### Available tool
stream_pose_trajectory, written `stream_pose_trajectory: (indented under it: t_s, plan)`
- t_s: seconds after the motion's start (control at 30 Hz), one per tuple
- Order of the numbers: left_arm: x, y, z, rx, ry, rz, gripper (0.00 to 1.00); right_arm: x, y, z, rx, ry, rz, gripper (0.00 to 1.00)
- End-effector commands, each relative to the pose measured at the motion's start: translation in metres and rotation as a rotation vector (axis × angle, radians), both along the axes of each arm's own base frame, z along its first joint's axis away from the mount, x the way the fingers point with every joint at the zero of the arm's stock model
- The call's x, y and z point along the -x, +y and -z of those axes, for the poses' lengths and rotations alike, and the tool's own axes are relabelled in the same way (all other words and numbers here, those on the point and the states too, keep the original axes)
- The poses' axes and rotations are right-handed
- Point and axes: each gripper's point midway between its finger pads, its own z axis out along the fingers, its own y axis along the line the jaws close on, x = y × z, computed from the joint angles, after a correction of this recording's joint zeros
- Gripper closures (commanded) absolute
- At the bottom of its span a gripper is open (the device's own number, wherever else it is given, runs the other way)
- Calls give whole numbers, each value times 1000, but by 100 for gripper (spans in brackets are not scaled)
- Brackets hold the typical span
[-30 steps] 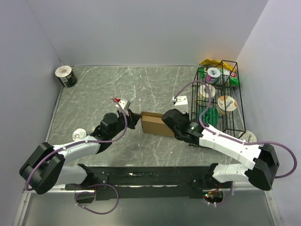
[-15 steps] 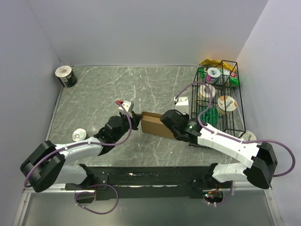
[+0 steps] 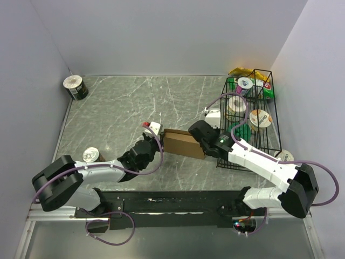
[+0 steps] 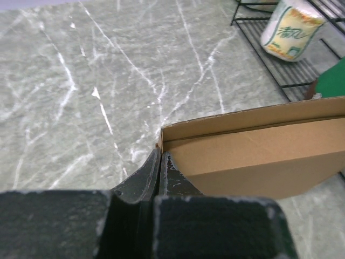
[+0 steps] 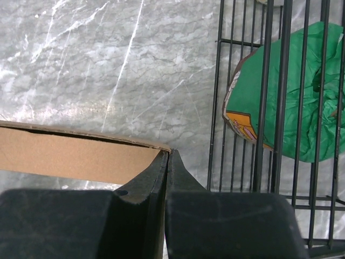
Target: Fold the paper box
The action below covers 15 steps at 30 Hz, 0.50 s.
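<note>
Box position: paper box lies on the grey marble desk a little right of centre in the top view, just left of the black wire basket. Long axis runs left to right across the frame, with the right end dipping slightly toward the lower edge. Left short end faces the left arm, right short end faces the basket. Box is not fully closed, a flap still standing up along its back edge; it looks rectangular, plain brown.

Left jaws are pressed together with nothing between them; the tips touch the box's near left corner in the left wrist view, where the box stretches off to the right edge of the frame and a thin lip line runs along its upper edge.

Right arm reaches in from the lower right. Right jaws are also closed tight on nothing, tips against the right end corner of the box, which fills the left side of the right wrist view.

Green packet sits behind the basket bars. Cups are in the basket. One can is at the upper left desk corner, another can at lower left beside the left arm.
</note>
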Motion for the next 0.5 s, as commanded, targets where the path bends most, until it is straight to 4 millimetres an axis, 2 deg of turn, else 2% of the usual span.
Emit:
stream_pose_trajectory:
  t_s: [0.0, 0.13, 0.47]
  plan:
    - [11, -11, 24, -120, 22, 39, 99, -15, 30, -26, -209, -66, -29, 100]
    - [15, -17, 26, -129, 23, 52, 99, -16, 29, -27, -229, -75, -22, 100]
    - [17, -16, 24, -125, 17, 47, 99, -14, 29, -11, -265, -66, 2, 100]
